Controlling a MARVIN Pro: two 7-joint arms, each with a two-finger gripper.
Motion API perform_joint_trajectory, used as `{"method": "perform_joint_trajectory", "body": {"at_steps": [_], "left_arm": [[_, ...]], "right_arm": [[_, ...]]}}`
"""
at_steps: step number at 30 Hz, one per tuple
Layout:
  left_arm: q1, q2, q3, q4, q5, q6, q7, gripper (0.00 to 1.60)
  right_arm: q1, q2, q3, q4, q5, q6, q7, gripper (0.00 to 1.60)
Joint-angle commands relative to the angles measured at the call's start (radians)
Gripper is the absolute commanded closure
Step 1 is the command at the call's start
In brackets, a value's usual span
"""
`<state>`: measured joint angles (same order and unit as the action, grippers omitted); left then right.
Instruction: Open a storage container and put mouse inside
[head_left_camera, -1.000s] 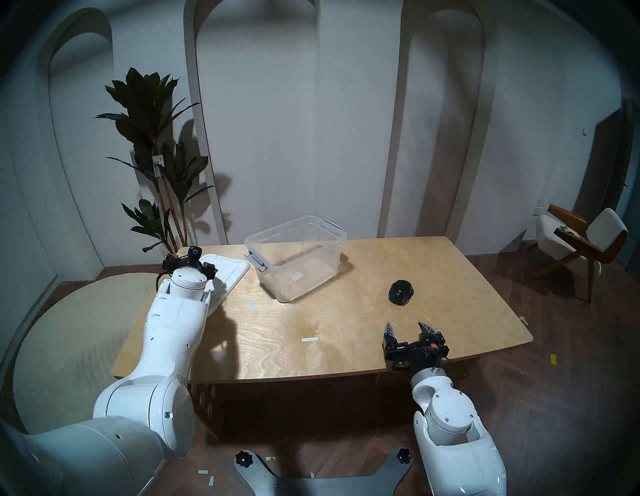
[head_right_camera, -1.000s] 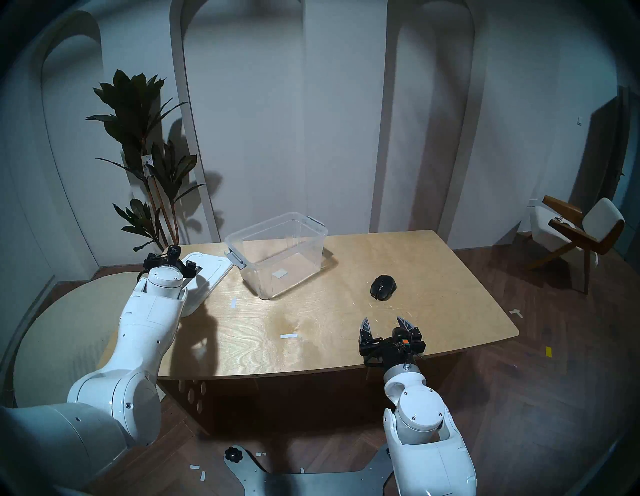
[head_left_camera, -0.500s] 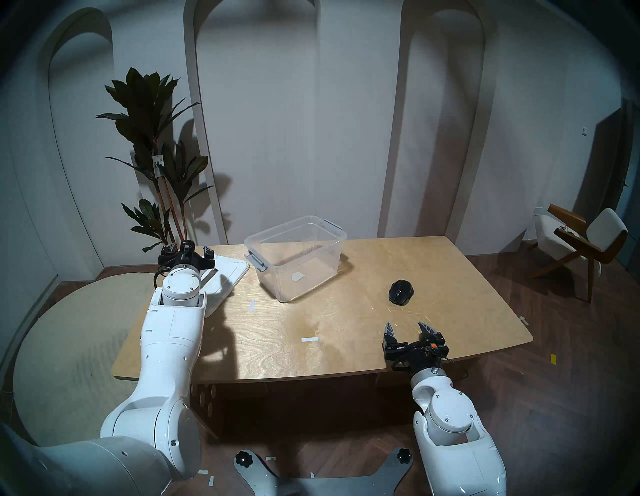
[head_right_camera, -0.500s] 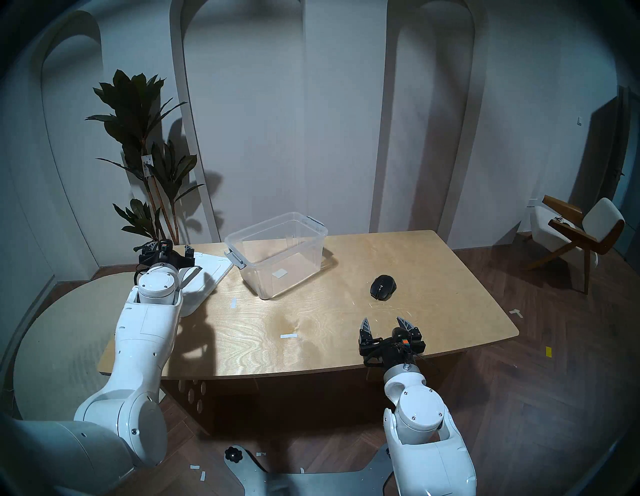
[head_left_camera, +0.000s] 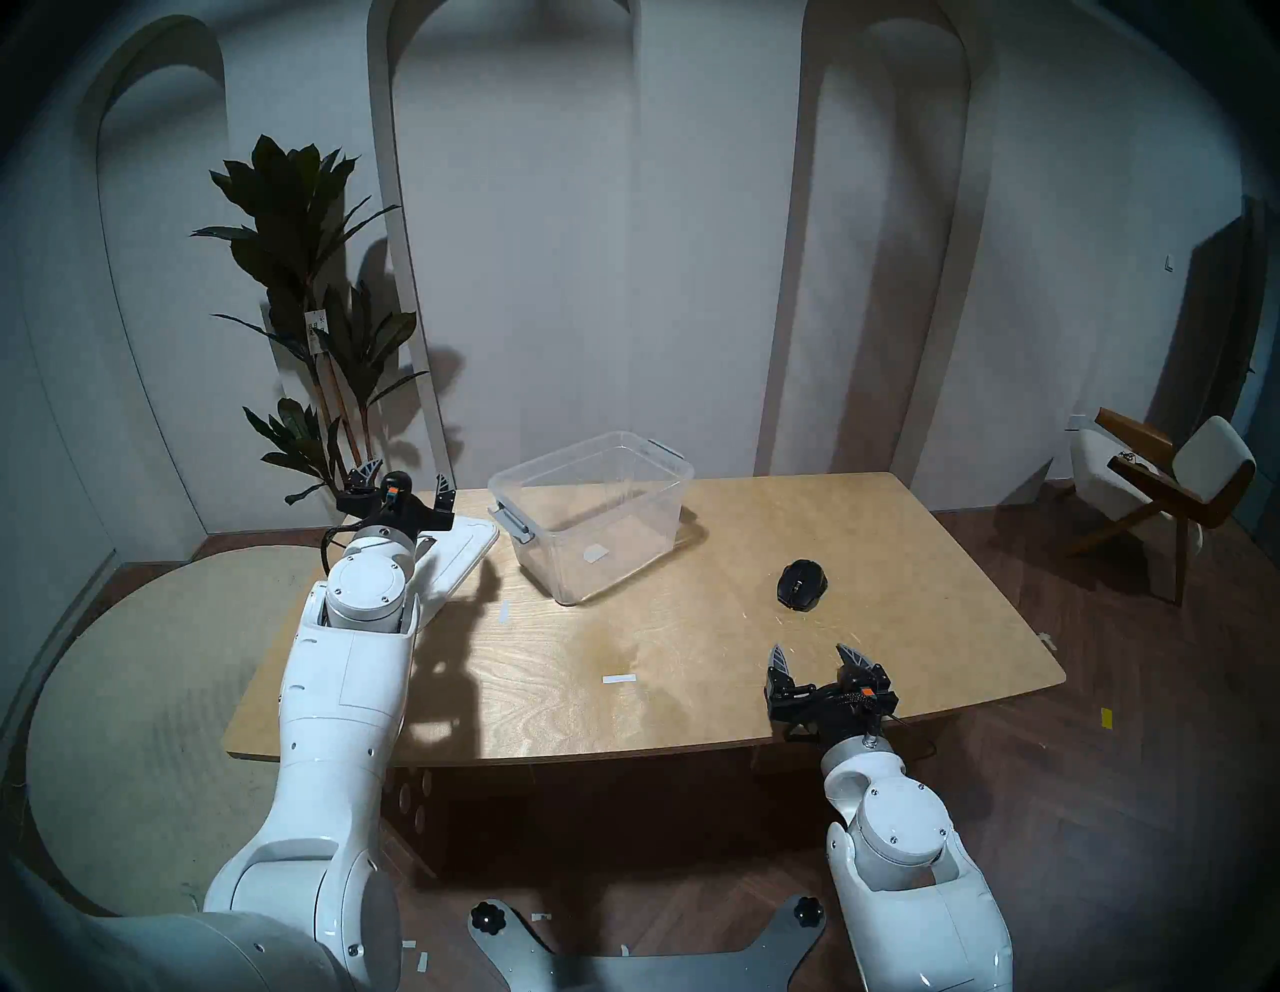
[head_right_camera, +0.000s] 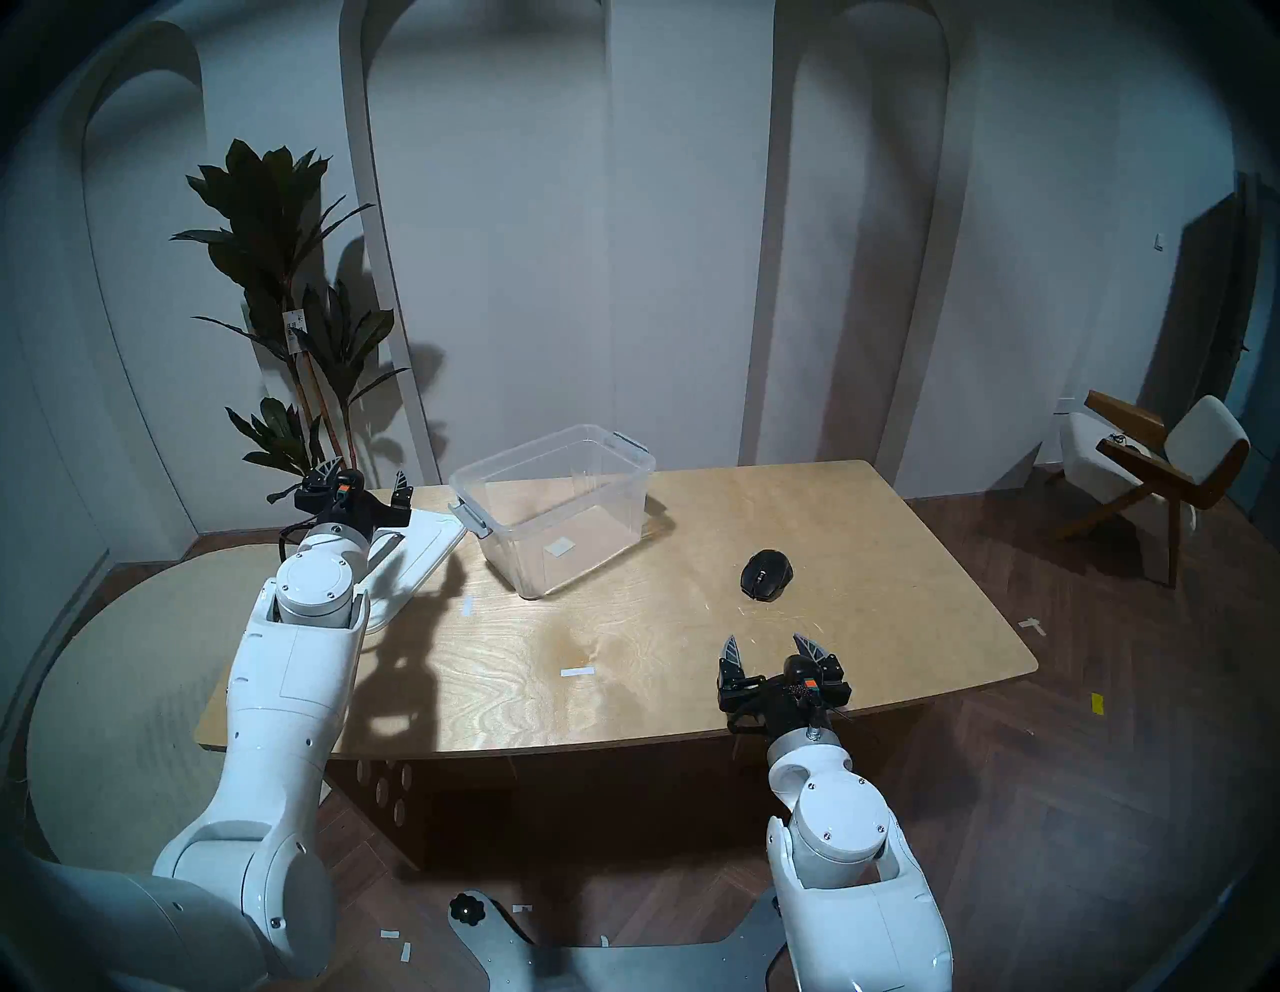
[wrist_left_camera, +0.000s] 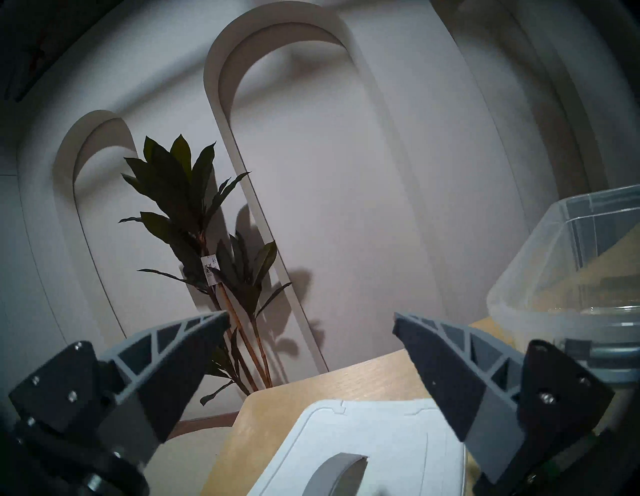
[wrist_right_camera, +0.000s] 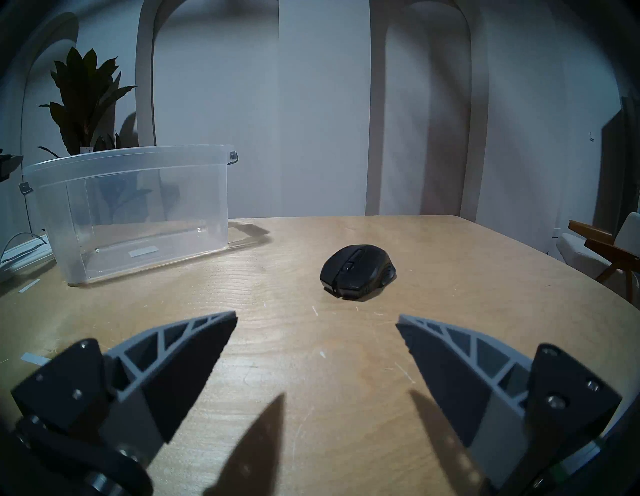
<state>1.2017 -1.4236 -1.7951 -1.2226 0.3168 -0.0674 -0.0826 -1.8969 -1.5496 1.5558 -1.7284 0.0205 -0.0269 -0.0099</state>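
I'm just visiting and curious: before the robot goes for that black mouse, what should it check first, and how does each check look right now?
1. Storage container open: ok, its white lid lies on the table beside it.
2. Container holds nothing in the way: ok, only a small label shows at its bottom.
3. Mouse reachable: ok, it sits alone on the table just ahead of the right gripper.
4. Right gripper ready: ok, jaws wide apart, nothing held.
5. Left gripper clear of the lid: ok, jaws apart above it, nothing held.
6. Path from mouse to container: ok, bare tabletop.
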Motion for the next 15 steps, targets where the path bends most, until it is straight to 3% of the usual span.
{"method": "perform_joint_trajectory", "body": {"at_steps": [1,7,8,10,15], "left_arm": [[0.036,0.023,-0.021,-0.115,-0.040,0.013,-0.070,0.00],[0.059,0.016,-0.042,-0.163,-0.100,0.078,-0.155,0.00],[0.087,0.006,-0.052,-0.220,-0.122,0.123,-0.185,0.00],[0.085,0.016,-0.044,-0.209,-0.121,0.122,-0.204,0.00],[0.113,0.012,-0.051,-0.273,-0.144,0.210,-0.253,0.00]], "right_arm": [[0.004,0.000,-0.001,-0.024,0.000,-0.005,0.001,0.00],[0.003,0.001,-0.001,-0.025,0.000,-0.005,0.001,0.00],[0.003,0.001,-0.001,-0.025,0.000,-0.005,0.001,0.00],[0.003,0.001,-0.001,-0.026,0.000,-0.004,0.001,0.00],[0.002,0.001,-0.001,-0.027,0.000,-0.004,0.002,0.00]]}}
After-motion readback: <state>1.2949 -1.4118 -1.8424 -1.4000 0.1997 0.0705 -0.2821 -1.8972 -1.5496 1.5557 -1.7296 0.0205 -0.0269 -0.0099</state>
